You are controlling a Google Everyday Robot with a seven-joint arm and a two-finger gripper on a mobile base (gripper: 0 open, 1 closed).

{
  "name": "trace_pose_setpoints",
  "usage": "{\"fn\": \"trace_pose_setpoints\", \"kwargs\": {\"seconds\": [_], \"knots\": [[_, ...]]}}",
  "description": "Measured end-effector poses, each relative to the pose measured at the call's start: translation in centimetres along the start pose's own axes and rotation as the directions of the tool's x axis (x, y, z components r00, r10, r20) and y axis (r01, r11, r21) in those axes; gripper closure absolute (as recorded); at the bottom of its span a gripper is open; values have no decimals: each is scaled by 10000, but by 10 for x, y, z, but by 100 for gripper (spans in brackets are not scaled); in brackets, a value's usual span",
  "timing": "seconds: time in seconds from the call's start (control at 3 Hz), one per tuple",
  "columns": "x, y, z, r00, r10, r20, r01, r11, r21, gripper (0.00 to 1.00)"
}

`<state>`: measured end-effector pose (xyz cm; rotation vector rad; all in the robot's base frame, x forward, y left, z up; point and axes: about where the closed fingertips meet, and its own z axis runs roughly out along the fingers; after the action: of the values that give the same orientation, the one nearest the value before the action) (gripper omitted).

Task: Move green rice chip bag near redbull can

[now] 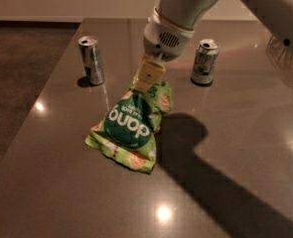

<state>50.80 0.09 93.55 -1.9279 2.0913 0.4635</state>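
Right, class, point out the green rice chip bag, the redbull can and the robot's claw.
green rice chip bag (127,126), camera view, dark green logo circle.
redbull can (93,62), camera view, middle of its side.
claw (145,85), camera view, tips pinching the bag's top.

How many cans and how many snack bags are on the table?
Cans: 2, the redbull can and the white-and-green soda can.
Bags: 1, the green rice chip bag, its top pinched by the gripper.
Total: 3.

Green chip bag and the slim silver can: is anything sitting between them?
No. The camera view shows only bare table between the green rice chip bag and the redbull can. The claw pinches the bag's top.
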Motion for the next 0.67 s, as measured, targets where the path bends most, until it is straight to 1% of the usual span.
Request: {"fn": "trace_pose_setpoints", "kwargs": {"seconds": [0.33,0.67], "knots": [[-18,-22,-1,9967,693,422,-703,9973,226,100],[-38,-41,1,9890,1278,748,-1314,9903,455,100]]}}
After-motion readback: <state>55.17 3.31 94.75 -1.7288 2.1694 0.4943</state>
